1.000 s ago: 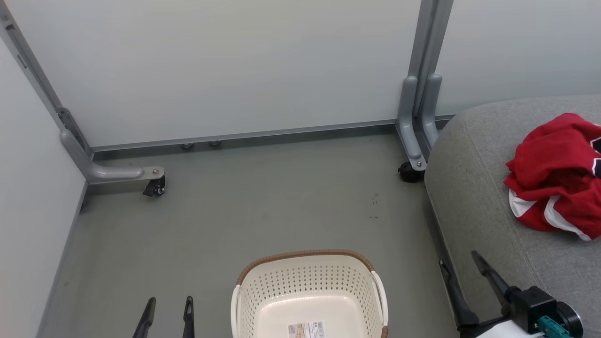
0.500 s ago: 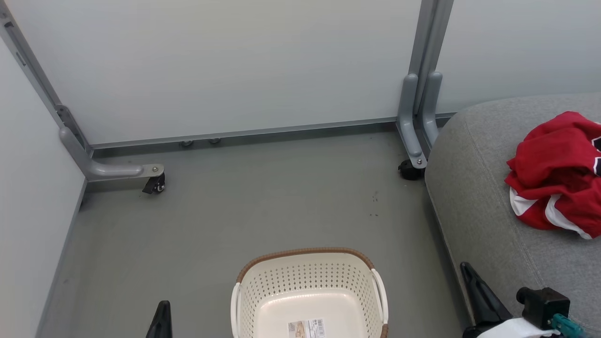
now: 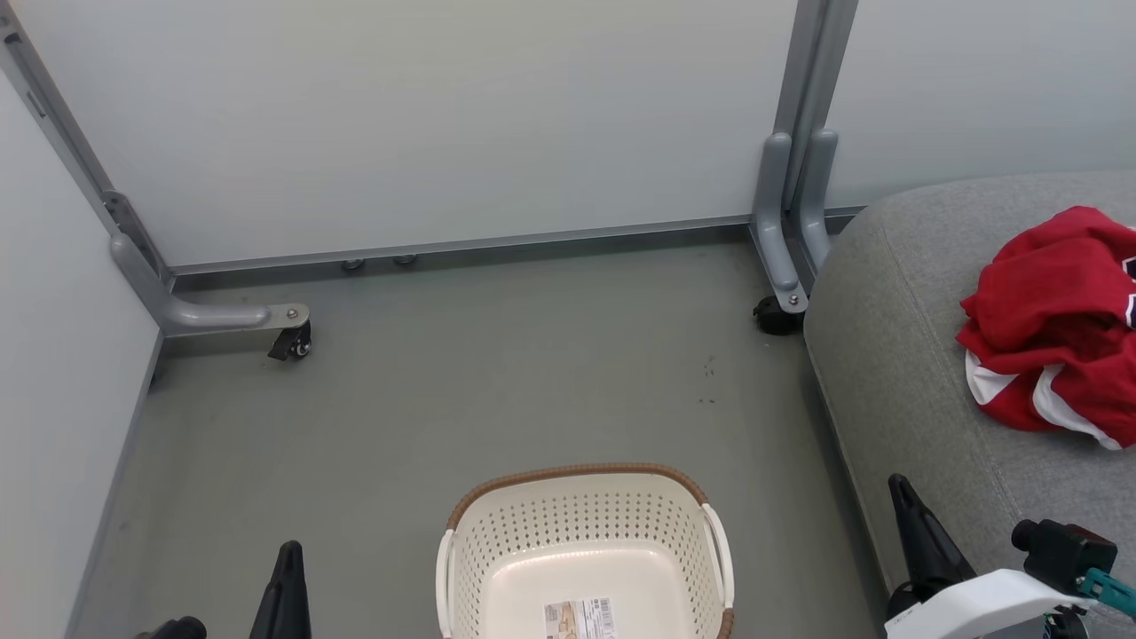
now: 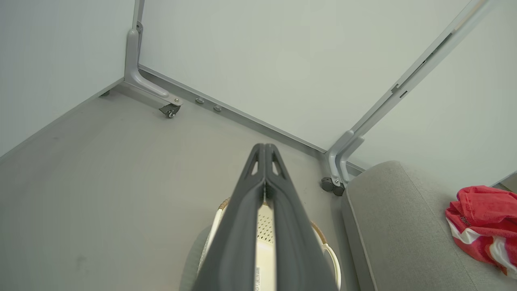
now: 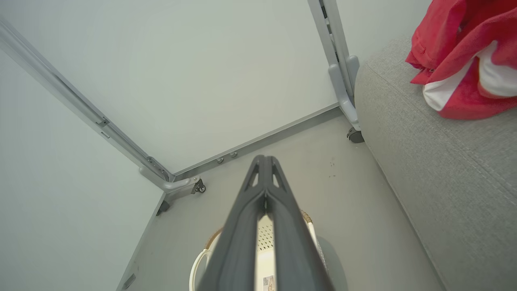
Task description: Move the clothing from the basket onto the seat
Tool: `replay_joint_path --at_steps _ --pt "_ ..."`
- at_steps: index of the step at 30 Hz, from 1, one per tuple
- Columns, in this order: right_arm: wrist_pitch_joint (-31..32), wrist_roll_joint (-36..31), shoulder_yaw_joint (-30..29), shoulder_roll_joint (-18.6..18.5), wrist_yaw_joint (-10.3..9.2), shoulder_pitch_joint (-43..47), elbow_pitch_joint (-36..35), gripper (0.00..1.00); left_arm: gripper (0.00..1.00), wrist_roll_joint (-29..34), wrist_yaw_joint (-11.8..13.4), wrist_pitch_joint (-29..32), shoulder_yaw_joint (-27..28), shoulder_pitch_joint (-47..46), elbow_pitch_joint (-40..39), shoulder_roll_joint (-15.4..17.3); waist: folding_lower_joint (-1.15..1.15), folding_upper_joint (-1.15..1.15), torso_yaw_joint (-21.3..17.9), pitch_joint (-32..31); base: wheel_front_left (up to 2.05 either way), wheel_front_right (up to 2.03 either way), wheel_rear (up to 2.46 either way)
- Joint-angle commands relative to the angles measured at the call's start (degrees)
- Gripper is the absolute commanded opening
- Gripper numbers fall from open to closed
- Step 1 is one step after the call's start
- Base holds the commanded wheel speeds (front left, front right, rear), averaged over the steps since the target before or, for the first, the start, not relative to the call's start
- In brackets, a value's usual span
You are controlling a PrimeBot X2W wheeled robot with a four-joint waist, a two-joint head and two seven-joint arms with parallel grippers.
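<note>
1 left gripper [image 3: 289, 561] near left, fingers pressed together, holding nothing. 1 basket [image 3: 577, 471] near centre, 1 label [image 3: 579, 617] inside. 1 right gripper [image 3: 902, 493] likewise closed, w/o load. 1 seat [image 3: 887, 355] at right; 1 clothing [image 3: 1056, 319] bunched on it, far right.

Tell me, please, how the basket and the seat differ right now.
The basket is cream perforated plastic with a brown rim; the seat is grey fabric. The basket shows just a paper label inside; the seat bears the red clothing. The basket is far smaller than the seat. Both have rounded corners.
</note>
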Motion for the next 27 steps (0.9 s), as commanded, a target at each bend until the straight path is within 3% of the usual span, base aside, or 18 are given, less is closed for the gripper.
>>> replay_joint_path --at_steps 1,27 --pt "0.46 2.31 -0.52 -0.16 -0.02 -1.73 -0.53 0.00 0.00 -2.37 -0.29 0.32 0.35 -2.07 -0.46 0.64 0.00 0.00 0.00 0.06 0.00 0.00 0.00" --pt "5.38 22.28 -3.19 0.44 -0.04 -4.94 0.98 0.00 0.00 -23.04 -1.15 5.08 2.33 -7.41 1.36 1.08 0.00 0.00 0.08 1.12 0.00 0.00 0.00"
